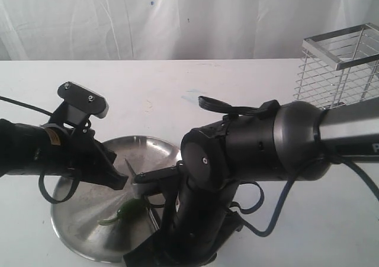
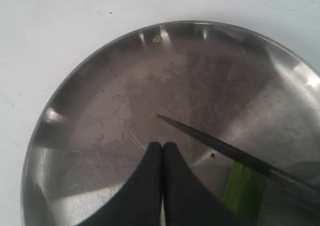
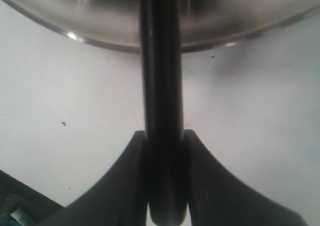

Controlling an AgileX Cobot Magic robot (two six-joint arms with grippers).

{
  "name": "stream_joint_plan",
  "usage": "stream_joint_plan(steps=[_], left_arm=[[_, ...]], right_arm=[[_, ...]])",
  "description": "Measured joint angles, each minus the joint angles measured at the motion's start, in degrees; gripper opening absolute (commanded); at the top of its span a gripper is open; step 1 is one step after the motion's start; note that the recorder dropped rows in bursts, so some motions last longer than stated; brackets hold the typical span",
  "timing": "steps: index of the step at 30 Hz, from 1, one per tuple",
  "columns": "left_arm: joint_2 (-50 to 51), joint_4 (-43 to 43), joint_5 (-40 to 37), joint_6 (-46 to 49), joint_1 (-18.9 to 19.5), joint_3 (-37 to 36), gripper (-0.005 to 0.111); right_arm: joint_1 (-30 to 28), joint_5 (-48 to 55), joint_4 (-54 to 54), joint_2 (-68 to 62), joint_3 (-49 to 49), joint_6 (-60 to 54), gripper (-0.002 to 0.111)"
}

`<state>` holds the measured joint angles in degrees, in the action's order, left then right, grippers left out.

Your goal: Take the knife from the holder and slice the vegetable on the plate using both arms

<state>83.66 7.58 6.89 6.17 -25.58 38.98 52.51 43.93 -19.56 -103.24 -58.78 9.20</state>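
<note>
The knife (image 3: 161, 85) handle is clamped in the right gripper (image 3: 162, 186). The left gripper (image 2: 162, 161) is closed on nothing. The vegetable (image 1: 121, 212) lies at 6 o'clock on the plate (image 1: 77, 237), unrestrained; rolling under the blade is judged likely.

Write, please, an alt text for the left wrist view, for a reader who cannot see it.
A dark knife blade reaches over a shiny steel plate, its tip near the plate's middle. The left hand, fingertips shut together and empty, is above the plate, with a green vegetable beside it under the blade. The plate sits on a white table.
</note>
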Motion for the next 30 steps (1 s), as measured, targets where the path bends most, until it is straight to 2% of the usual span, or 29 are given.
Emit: stream_joint_plan(steps=[7,15,30], left_arm=[[0.0,0.1,1.3,-1.8,-0.1,-0.1,0.000],[0.0,-0.2,3.4,-2.7,-2.1,-0.1,0.000],[0.0,-0.9,4.5,-4.2,-2.1,-1.9,0.000]], right_arm=[[0.1,0.0,0.6,-0.1,0.0,1.8,0.000],[1.0,1.5,0.8,-0.5,0.0,1.8,0.000],[1.1,0.6,0.8,-0.5,0.0,1.8,0.000]])
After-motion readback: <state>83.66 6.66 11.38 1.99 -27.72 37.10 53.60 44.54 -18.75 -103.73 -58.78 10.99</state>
